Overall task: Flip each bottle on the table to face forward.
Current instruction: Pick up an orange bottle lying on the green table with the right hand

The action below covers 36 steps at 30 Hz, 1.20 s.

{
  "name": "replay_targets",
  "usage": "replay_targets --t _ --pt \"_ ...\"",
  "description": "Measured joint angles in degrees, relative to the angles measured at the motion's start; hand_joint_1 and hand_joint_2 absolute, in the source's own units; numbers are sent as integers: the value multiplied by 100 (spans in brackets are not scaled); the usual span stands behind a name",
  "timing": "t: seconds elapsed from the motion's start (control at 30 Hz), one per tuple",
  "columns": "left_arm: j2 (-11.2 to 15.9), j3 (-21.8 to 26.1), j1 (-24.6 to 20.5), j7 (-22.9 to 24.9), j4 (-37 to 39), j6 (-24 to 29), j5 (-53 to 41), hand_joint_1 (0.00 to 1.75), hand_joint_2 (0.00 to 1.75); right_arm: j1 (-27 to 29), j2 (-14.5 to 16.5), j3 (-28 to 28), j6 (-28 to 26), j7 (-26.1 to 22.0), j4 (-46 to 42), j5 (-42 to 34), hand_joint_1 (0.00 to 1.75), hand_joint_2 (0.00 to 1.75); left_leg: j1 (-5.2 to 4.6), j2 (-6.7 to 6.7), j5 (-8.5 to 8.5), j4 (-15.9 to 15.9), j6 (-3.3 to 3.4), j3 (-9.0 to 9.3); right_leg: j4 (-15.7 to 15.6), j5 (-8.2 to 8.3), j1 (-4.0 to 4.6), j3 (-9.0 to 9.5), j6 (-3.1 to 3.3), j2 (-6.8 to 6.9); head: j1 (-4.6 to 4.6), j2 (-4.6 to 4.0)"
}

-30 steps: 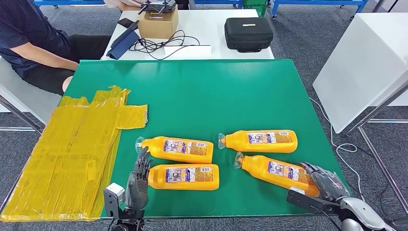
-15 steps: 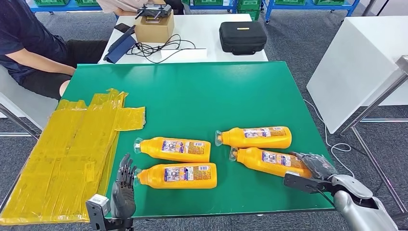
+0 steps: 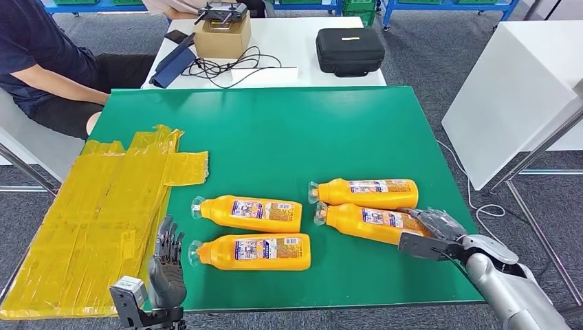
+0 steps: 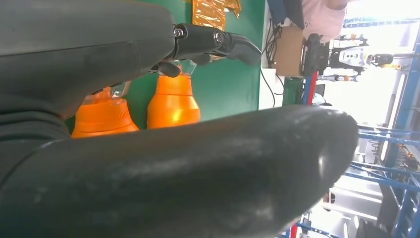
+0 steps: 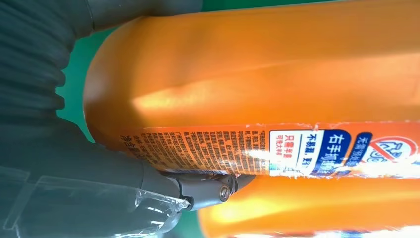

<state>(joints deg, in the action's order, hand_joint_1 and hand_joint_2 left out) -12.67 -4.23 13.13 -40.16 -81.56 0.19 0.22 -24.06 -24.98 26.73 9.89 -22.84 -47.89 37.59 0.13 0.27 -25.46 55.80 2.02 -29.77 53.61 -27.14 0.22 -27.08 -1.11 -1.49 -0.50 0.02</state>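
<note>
Several orange bottles lie on their sides on the green table, caps to the left and labels up. The left pair are a farther bottle and a nearer bottle. My left hand stands with fingers apart just left of the nearer one's cap, holding nothing; the left wrist view shows both bottle necks beyond its fingers. My right hand grips the base of the lower right bottle, which lies against the upper right bottle. Up close, that hand's fingers wrap the held bottle.
A crumpled yellow plastic sheet covers the table's left part. A person sits at the back left. Behind stands a white table with a cardboard box, cables and a black case. A white cabinet stands at the right.
My right hand has carried the lower right bottle up and left, and it now rests against the upper right bottle. My left hand has drawn back and left from the nearer left bottle. The view shifted slightly.
</note>
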Motion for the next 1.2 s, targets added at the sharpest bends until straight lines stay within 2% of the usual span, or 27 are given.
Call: replay_targets --t 0.17,0.3,0.4,0.53,0.63,0.77,0.87,1.0,1.1,1.2 --pt "-64 151 26 20 -38 -129 -35 0 0 525 -336 -92 419 30 -1061 -649 175 175 0 -51 9 1 0 -70 3 -2 -6 -53 -2 53 -1 0" --pt "-93 207 30 25 -43 -156 -45 0 0 711 -470 -143 462 52 -1502 -720 175 175 -1 -51 9 1 0 -96 3 -2 -6 -80 -3 54 0 0" --pt "-109 243 26 61 -44 -261 -20 0 0 888 -540 -256 638 -87 -1809 -1075 175 175 -1 -57 9 2 1 -106 3 -3 -9 -91 -3 60 -1 0" --pt "-110 282 -49 118 -13 -432 150 0 0 1542 -765 -768 1138 -213 -2764 -1947 175 175 -3 -88 11 4 3 -122 2 -6 -12 -98 -5 91 -1 0" --pt "-110 291 -135 175 44 -528 335 0 0 2250 -821 -1453 1340 -200 -3637 -2120 175 175 -3 -98 11 3 3 -133 2 -9 -12 -101 -5 102 0 0" --pt "-110 293 -186 367 120 -856 558 0 175 3079 -523 -2362 1257 -169 -4536 -1739 175 175 -3 -94 10 1 3 -138 2 -16 -11 -108 -15 100 -1 0" --pt "-110 280 -262 461 180 -1099 705 0 175 3361 -176 -2732 1030 -125 -4882 -1448 175 175 -3 -89 11 0 2 -137 3 -16 -10 -108 -16 97 -1 0" --pt "-110 262 -335 574 176 -1296 900 0 175 3321 206 -2853 759 -98 -4989 -1346 175 175 -2 -79 15 -1 1 -132 3 -16 -9 -105 -15 88 -1 0" --pt "-110 260 -343 632 93 -1365 1018 0 175 3093 423 -2831 543 -64 -4931 -1312 175 175 -2 -76 18 -1 1 -132 5 -15 -9 -103 -16 87 0 0" --pt "-110 251 -365 710 -103 -1349 1066 0 175 2508 740 -2637 67 7 -4516 -1083 175 175 -2 -56 19 -2 1 -129 8 -9 -7 -103 -12 64 0 0"
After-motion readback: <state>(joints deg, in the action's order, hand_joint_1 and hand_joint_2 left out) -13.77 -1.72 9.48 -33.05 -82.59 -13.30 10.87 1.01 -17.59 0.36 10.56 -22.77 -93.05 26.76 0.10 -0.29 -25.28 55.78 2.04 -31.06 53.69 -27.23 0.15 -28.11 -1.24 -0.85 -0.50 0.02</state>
